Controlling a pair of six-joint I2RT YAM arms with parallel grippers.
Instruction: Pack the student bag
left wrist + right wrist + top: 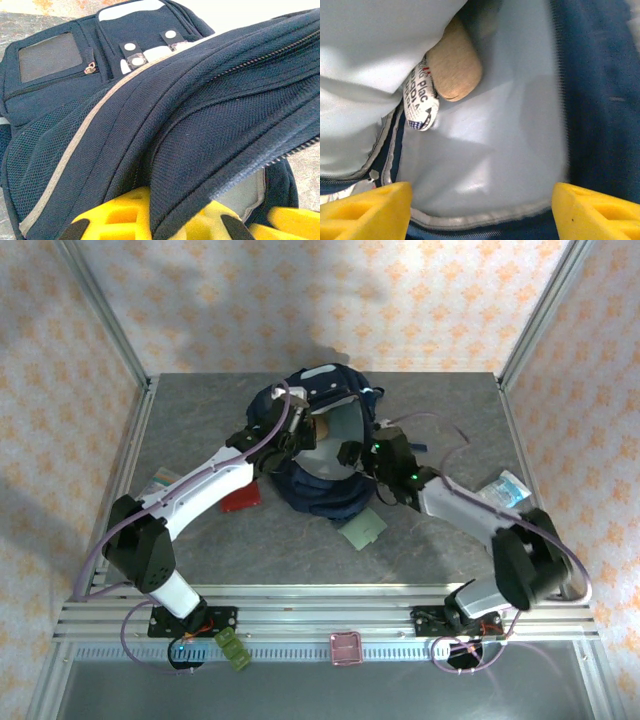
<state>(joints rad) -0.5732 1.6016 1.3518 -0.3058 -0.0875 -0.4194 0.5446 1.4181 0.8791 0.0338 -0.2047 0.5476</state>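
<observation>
The student bag [320,498] is laid lengthwise near-to-far, mouth upward, rim pinched by the left gripper [152,227]; the right gripper [482,210] is spread. The grey table [200,410] is enclosed by patterned walls [330,300].

On the left gripper [152,229], the yellow fingers [117,217] run off the bottom edge, and a fold of the navy-blue fabric backpack [190,115] covers where they meet. Inside, a tan rounded wooden piece [454,67] and a white printed packet [422,105] sit half under pale lining [365,45]. From above, a flat red thing [241,499] lies partly under the left arm [200,490], too small to identify.
</observation>
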